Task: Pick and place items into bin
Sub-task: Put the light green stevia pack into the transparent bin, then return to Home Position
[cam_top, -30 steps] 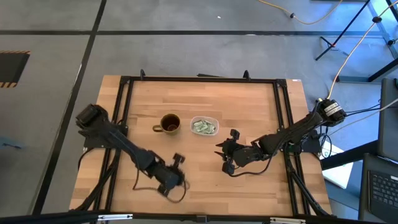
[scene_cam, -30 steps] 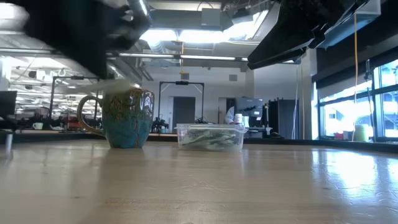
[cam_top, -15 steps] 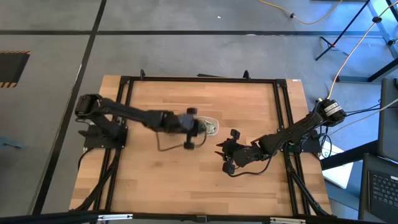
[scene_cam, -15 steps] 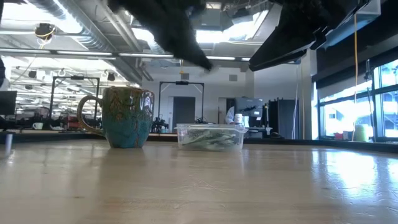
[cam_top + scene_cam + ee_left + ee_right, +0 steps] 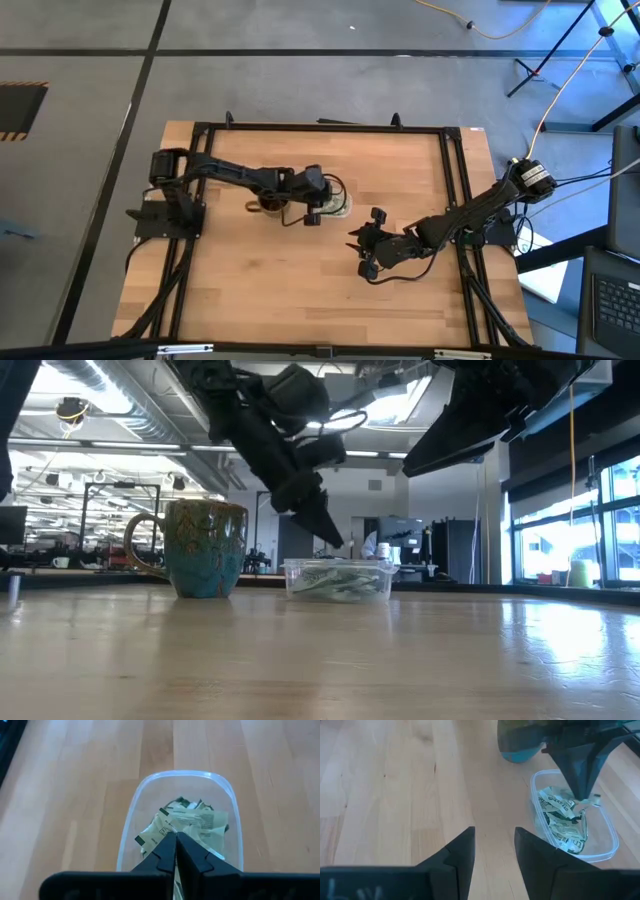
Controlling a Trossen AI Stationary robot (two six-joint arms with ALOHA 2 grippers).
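The left gripper hangs over the bin, fingers pressed together above the packets. The right gripper waits nearby, jaws part open, beside the mug.

No text, label, brand or number is showing clearly enough to be read anywhere in these views. The small flat pale green and white packets lying in the shallow clear plastic rectangular bin are carrying dark printed lettering, but it is staying too small and crumpled to make out. The round teal and brown patterned mug is bearing a pattern only, no words.
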